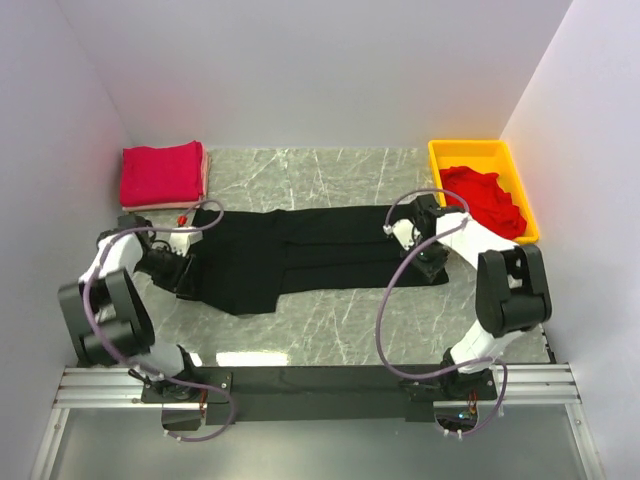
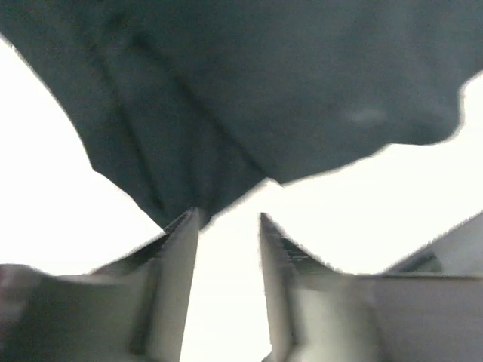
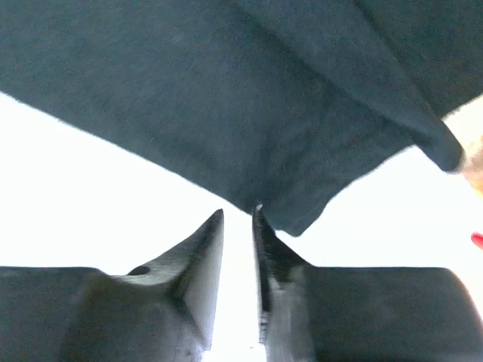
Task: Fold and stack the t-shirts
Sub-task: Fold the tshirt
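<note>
Black shirt (image 1: 300, 252) is lying across the worktop (image 1: 330, 322), its ends sitting at the tips of left jaws and right jaws, both slightly parted.

t-shirt (image 1: 300, 255) spans middle, near marble (image 1: 330, 335) seemingly free

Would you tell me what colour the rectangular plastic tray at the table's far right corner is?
Yellow; the rectangular plastic tray shows best in the top external view.

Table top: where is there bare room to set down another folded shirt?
Bare marble lies behind the black shirt, between the folded red stack and the yellow tray, and again in front of it toward the near edge. The middle band is taken by that shirt.
</note>
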Robot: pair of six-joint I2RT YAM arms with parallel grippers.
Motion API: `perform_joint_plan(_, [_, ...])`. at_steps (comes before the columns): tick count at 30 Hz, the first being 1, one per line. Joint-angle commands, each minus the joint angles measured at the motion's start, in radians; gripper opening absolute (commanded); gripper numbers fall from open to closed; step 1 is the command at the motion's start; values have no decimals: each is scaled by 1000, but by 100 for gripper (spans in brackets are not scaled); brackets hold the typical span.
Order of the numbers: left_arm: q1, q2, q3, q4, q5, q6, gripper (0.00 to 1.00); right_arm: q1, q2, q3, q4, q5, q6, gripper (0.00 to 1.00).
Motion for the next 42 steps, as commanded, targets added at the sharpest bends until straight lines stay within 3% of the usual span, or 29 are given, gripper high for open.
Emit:
perform_joint_plan(1, [-4, -160, 79, -212, 188, 261, 46, 0, -90, 65, -65, -70, -9, 33])
perform_joint_plan(6, [-114, -297, 12, -207, 181, 390, 63, 0, -67, 179, -121, -133, 32, 37])
perform_joint_plan(7, [-137, -320, -14, -146, 146, 391, 70, 2, -64, 185, -119, -135, 46, 37])
perform_joint_plan(10, [-249, -438, -125, -18, 92, 371, 74, 0, -53, 191, -110, -125, 63, 38])
perform_joint_plan(17, [-585, -703, -387, 296, -140, 237, 79, 0, -39, 174, -82, -119, 92, 39])
perform_joint_plan(26, [-854, -711, -507, 415, -250, 132, 79, -5, -32, 165, -70, -92, 83, 39])
perform_joint_plan(29, [-912, -670, -538, 490, -321, 90, 77, -12, -27, 167, -72, -92, 82, 39])
perform_joint_plan(35, [-926, -644, -542, 585, -422, 82, 60, -21, -16, 179, -84, -93, 74, 39])
perform_joint_plan(41, [-928, -694, -481, 489, -383, 85, 36, -21, 2, 199, -93, -96, 65, 38])
perform_joint_plan(42, [-928, -703, -472, 475, -375, 85, 28, -23, 5, 200, -93, -96, 62, 38])
